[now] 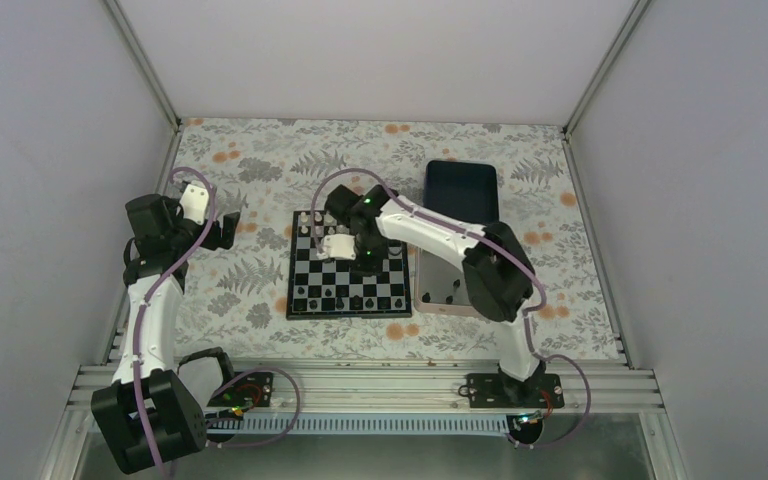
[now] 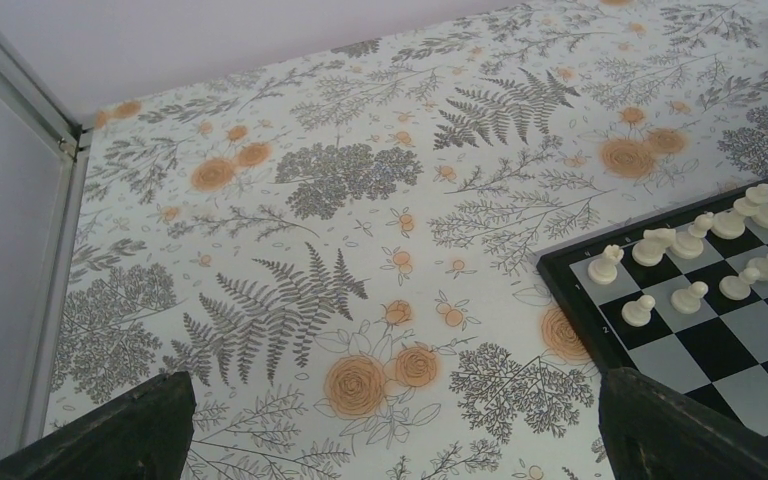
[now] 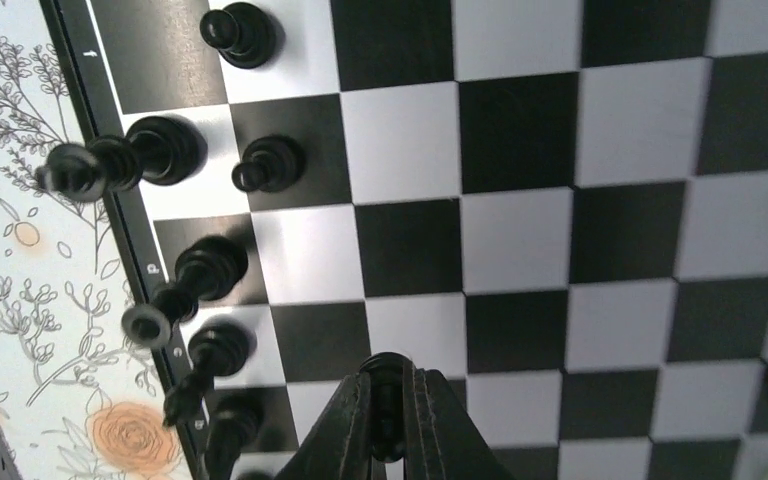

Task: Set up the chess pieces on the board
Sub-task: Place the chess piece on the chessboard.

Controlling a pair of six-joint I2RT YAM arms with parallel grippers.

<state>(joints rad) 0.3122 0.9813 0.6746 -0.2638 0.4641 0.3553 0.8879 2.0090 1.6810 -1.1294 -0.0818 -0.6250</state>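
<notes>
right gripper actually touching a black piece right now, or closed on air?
Touching. Right wrist view: the right gripper is shut, with both fingers flush against the sides of a black chess piece and no gap visible.

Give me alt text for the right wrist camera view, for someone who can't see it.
The right gripper, jaws shut on a black chess piece, hangs over the board. More black pieces stand along the board's edge at picture left, floral tablecloth beyond.

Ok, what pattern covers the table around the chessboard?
The white table covering shows grey ferns and orange flowers, clearest in the left wrist view.
</notes>
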